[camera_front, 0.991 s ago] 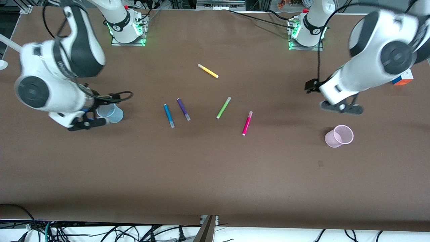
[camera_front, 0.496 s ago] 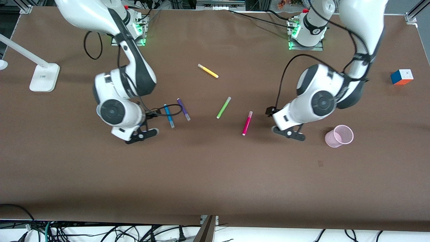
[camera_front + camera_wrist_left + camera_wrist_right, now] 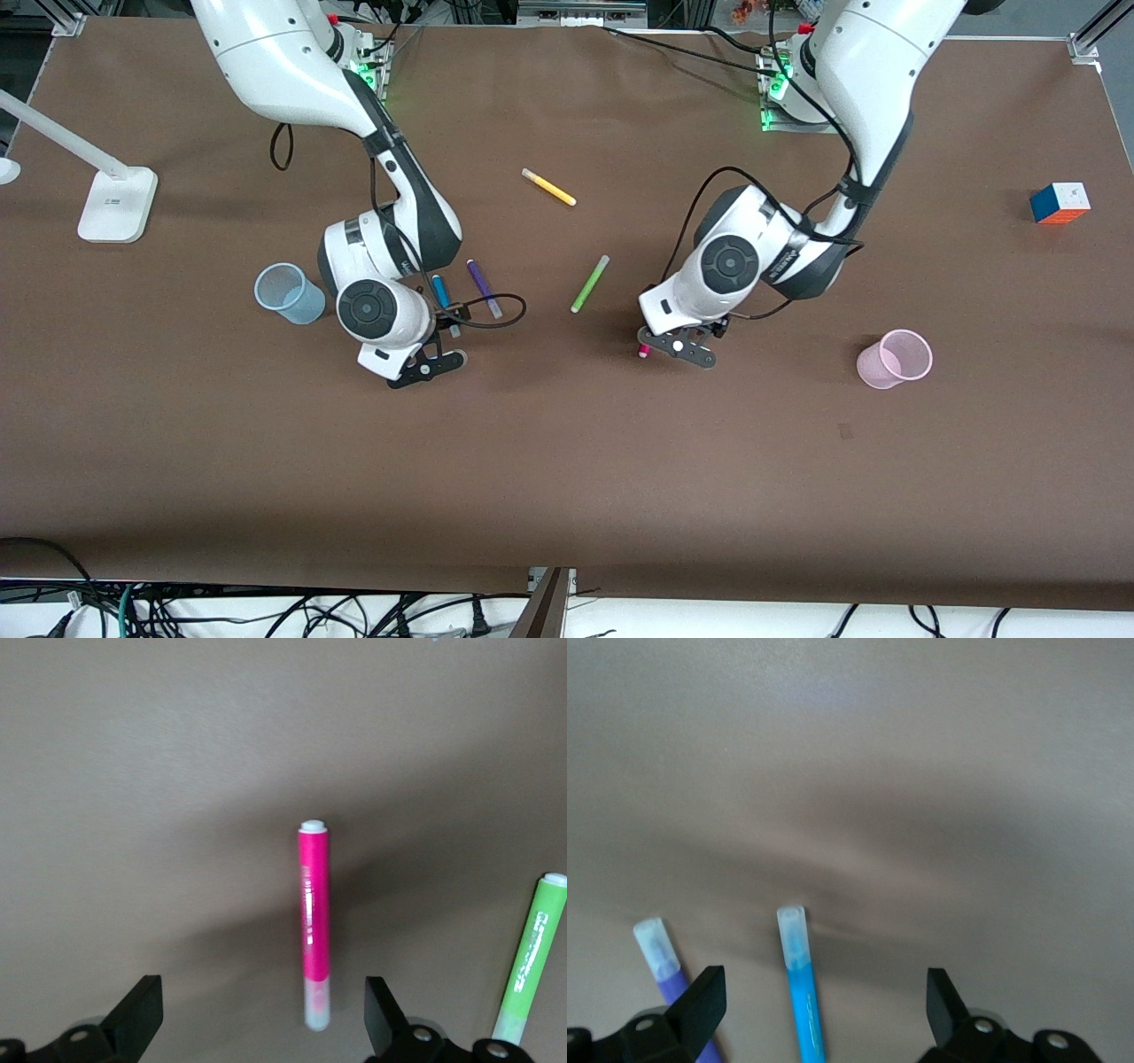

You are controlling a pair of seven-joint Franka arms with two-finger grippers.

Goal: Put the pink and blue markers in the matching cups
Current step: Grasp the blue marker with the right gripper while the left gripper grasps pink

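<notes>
The left arm covers most of the pink marker [image 3: 643, 352] in the front view. The right arm covers part of the blue marker [image 3: 439, 290]. The purple marker [image 3: 666, 967] runs off the picture edge in the right wrist view.

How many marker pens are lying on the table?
5, all lying flat mid-table: yellow marker nearest the arms' bases, purple marker beside the blue marker, green marker, and pink marker, mostly hidden under the left gripper.

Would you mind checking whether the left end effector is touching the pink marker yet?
Apart. In the left wrist view the left end effector is open, and bare table shows between the pink marker and each finger.
</notes>
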